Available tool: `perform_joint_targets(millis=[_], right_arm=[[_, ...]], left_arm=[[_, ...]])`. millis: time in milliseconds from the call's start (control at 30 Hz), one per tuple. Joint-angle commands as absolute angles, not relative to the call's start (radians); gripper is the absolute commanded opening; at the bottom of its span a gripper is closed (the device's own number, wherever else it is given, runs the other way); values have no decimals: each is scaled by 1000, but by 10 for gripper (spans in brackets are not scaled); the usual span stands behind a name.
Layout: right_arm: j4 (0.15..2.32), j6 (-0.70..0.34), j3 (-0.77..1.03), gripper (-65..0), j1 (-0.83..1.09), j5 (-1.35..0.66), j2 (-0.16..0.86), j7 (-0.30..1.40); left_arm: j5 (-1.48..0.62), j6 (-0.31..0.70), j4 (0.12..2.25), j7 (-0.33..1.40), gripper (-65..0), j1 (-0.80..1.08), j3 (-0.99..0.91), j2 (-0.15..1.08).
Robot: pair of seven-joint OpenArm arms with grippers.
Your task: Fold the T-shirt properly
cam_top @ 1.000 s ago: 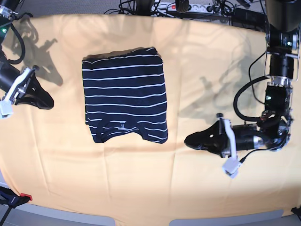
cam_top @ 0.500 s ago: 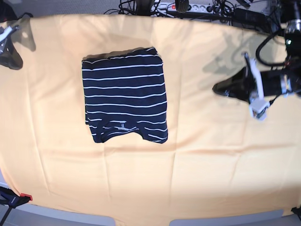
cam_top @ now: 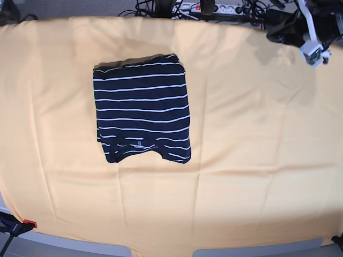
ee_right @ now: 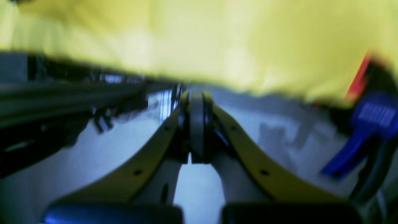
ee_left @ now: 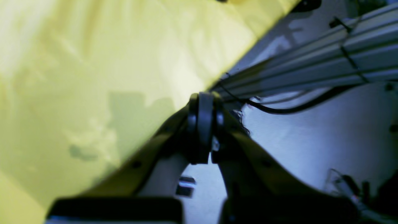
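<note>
A yellow-orange cloth (cam_top: pixel 252 160) covers the whole table, and on it, toward ten o'clock from the cloth's middle in the base view, lies the T-shirt (cam_top: pixel 142 108), folded into a compact rectangle with its stripes running across. The left gripper (ee_left: pixel 201 124) sits at the one o'clock corner beyond the cloth's edge, jaws pressed together on nothing. The right gripper (ee_right: pixel 196 124) is likewise closed and empty.

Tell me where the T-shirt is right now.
In the base view the folded T-shirt lies left of centre on the yellow-orange cloth, far from the left gripper at the top-right corner.
</note>
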State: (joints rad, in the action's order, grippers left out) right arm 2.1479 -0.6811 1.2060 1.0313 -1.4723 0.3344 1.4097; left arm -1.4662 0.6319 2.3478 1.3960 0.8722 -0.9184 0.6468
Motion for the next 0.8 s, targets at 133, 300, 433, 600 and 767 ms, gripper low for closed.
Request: perform_joint_targets(millis=[133,300,433,600,767], right_arm=[[2157,-680,1205,-650,1164,-1484,317,1396],[2088,-698,1063,-650,1269,-1484,313,1396],[1933,-698,872,-650,1273,-1484,324,1396],[1711,-698,645,-650,1217,-1392,331,1325],[1491,-698,476,-650,1070,-1152,349,1177]], left_arm=[[-1484,636,2356,1396,-650,1070,-923,557],[-1484,698,2356,1396,-650,1237,-859,448],[-1449,698,2246,1396,-650,1288,-704,413],[-1281,698,1950,1325,-650,1250,-490,416],[-1186,698,1647,1248,-650,1110,-318,416]])
